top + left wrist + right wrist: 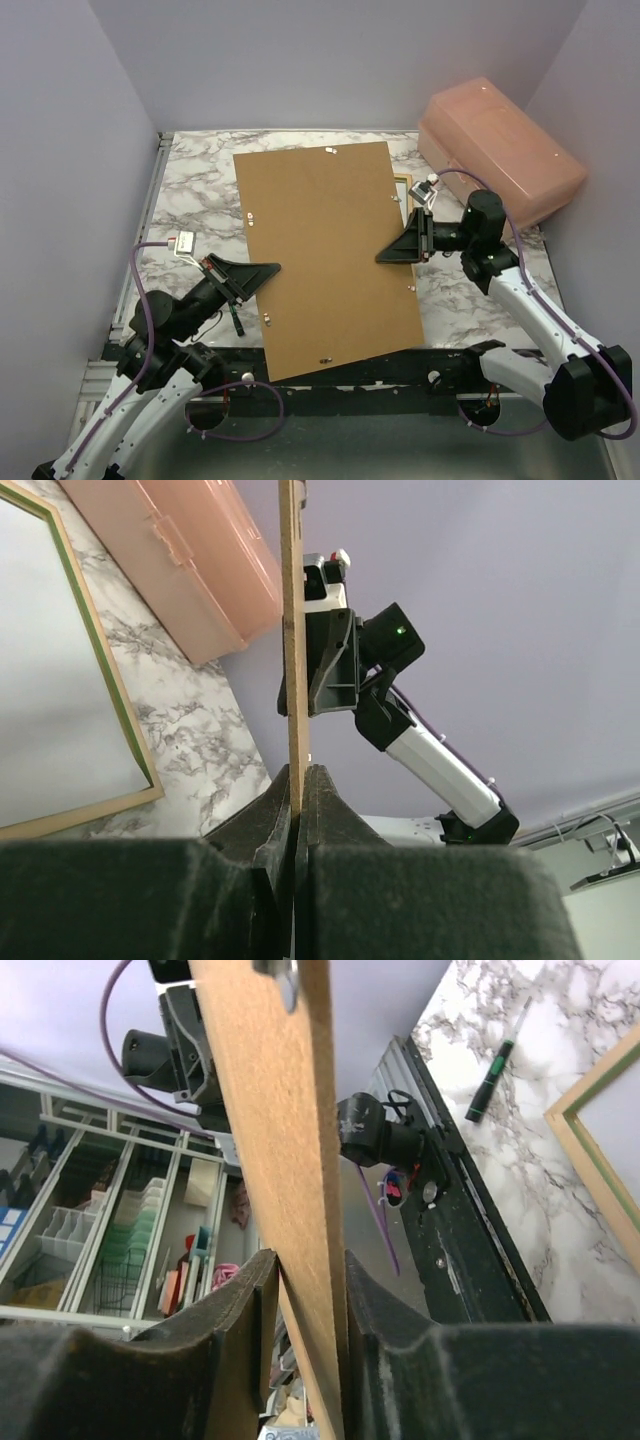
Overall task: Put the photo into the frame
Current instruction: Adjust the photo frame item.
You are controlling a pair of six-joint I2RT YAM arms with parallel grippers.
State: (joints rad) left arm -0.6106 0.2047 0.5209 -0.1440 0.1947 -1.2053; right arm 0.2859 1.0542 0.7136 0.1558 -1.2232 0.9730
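Overhead, a brown board (325,255) is held above the marble table (200,190), covering most of it. The left gripper (272,268) is clamped on the board's left edge and the right gripper (384,256) is closing on its right edge. Only one corner of the frame (403,178) shows past the board's far right edge, beside a pink box (500,150). The left wrist view looks under the board and shows the frame (108,680) flat on the table, green inner edge and pale outer rail. A white surface (50,680) fills its opening; whether this is the photo face down cannot be told. That view also confirms the left gripper (297,810) pinching the board edge-on. The right wrist view shows the right gripper (312,1290) closing on the board, a frame corner (600,1080), and a green pen (492,1075) lying nearby.
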